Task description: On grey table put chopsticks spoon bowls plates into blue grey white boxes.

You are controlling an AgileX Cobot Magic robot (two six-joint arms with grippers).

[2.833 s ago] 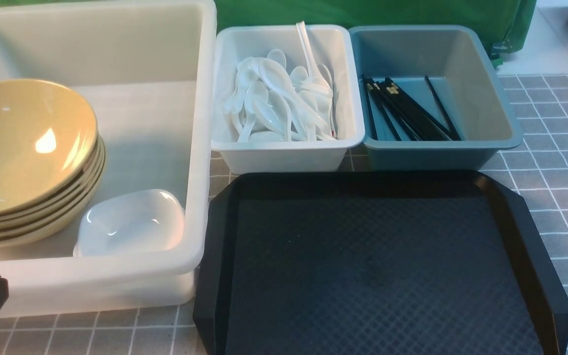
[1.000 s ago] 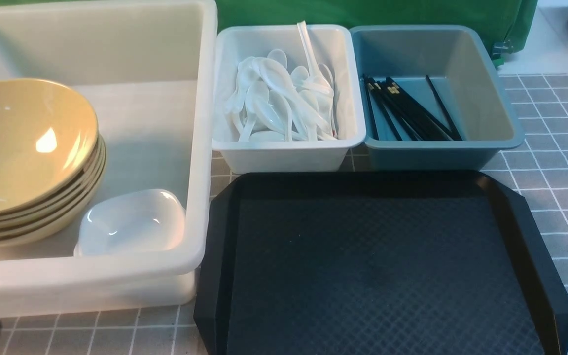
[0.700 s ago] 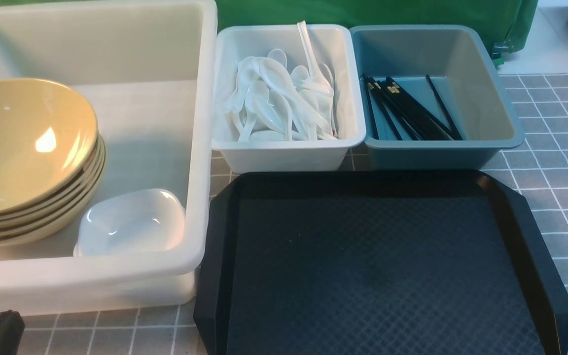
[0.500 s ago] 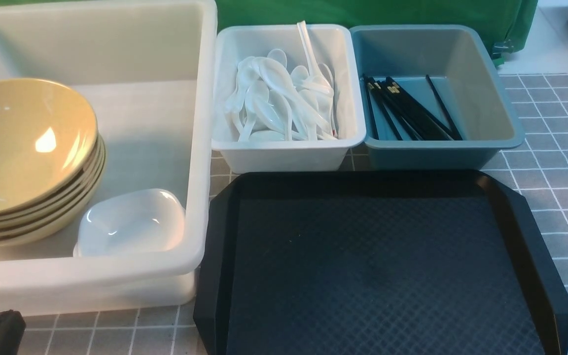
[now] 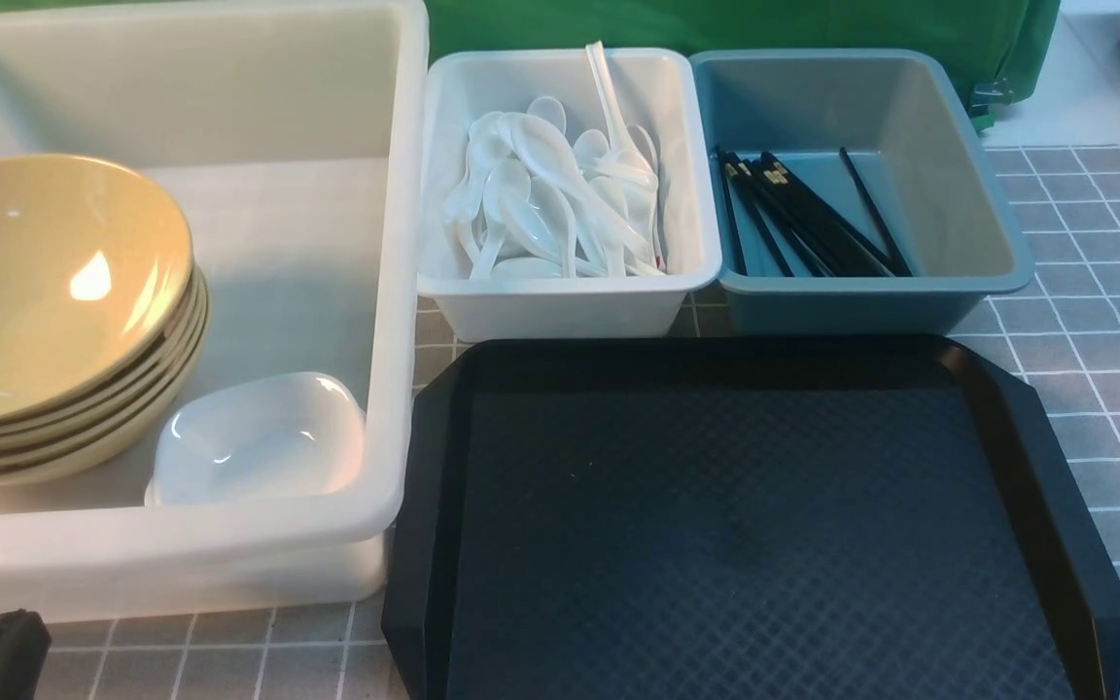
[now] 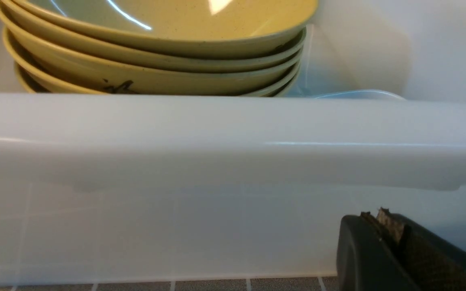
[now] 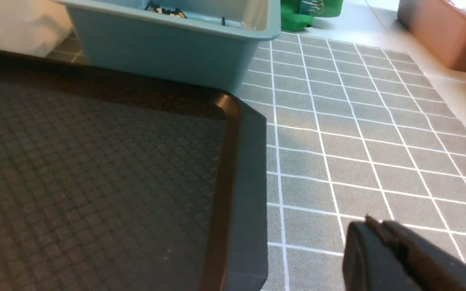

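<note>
We found nothing loose on the grey tiled table (image 5: 1095,321) or on the black diamond-textured tray (image 5: 745,525). Every task item already lay in a tub. The stack of wide yellowish-tan bowls (image 5: 45,301) and a small rounded-square white dish (image 5: 259,437) sat in the very large translucent white box (image 5: 395,292). The glossy white soup spoons (image 5: 560,204) filled the small white box (image 5: 570,301), and the long black chopsticks (image 5: 803,214) lay in the small blue-grey box (image 5: 852,301), their long axes running roughly from 11 toward 5 o'clock.

Our left gripper (image 6: 382,226) was pressed together and held nothing. It sat low by the big box's near wall, with the bowls just beyond the rim at about 12 o'clock. Our right gripper (image 7: 374,232) was likewise closed and empty over bare tiles, with the chopstick box at about 11 o'clock. We judged the sorting finished, with no reach left.
</note>
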